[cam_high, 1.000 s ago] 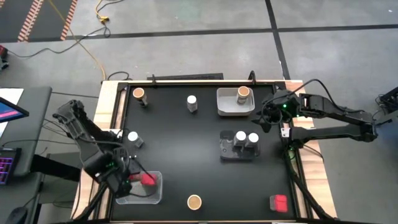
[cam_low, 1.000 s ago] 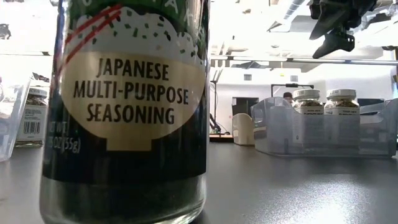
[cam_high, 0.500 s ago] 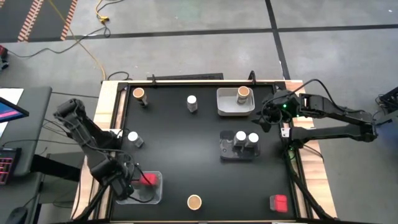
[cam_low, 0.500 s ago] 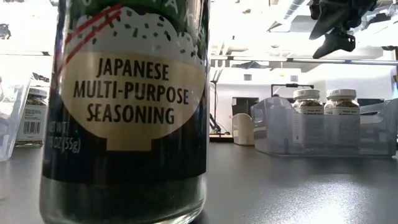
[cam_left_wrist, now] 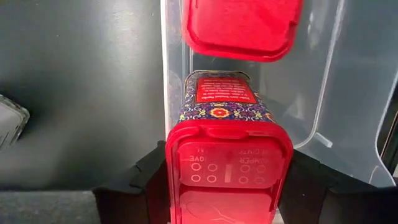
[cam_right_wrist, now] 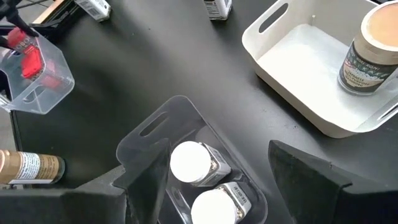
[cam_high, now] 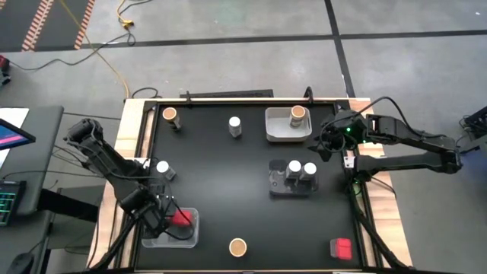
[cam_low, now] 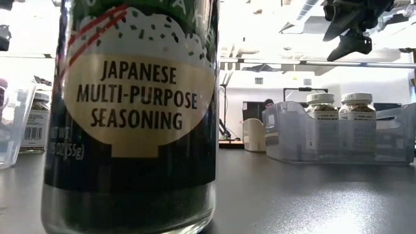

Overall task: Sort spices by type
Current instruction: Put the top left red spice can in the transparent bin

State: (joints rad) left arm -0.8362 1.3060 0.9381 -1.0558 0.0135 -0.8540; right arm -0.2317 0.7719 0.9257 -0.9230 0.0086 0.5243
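My left gripper (cam_high: 166, 219) points down over the clear tray (cam_high: 185, 240) at the table's near left and is shut on a red-lidded spice box (cam_left_wrist: 219, 106). A second red box (cam_left_wrist: 239, 25) lies in that tray. My right gripper (cam_high: 326, 143) hangs open above the table's right side, touching nothing. Two white-lidded jars (cam_high: 302, 168) stand in a clear tray (cam_high: 275, 185) mid-table. A cork-topped jar (cam_high: 297, 114) stands in the white tray (cam_high: 275, 129). My left gripper pinches the red box at its red lid end (cam_left_wrist: 186, 163) between its two fingers (cam_left_wrist: 134, 183), one on each side. The fingers come from above, pointing down. The box hangs upright, lid up, inside the tray's walls; whether its bottom touches the tray floor I cannot tell.
Loose on the black table stand a cork-topped jar (cam_high: 169, 114) at far left, a white-lidded jar (cam_high: 235, 124), another (cam_high: 162, 167) at left, a cork-topped jar (cam_high: 237, 246) at the near edge, and a red box (cam_high: 341, 248) near right.
My left gripper has come down with the red box toward the clear tray and has rolled a little about its own axis. The box stays upright between its fingers.
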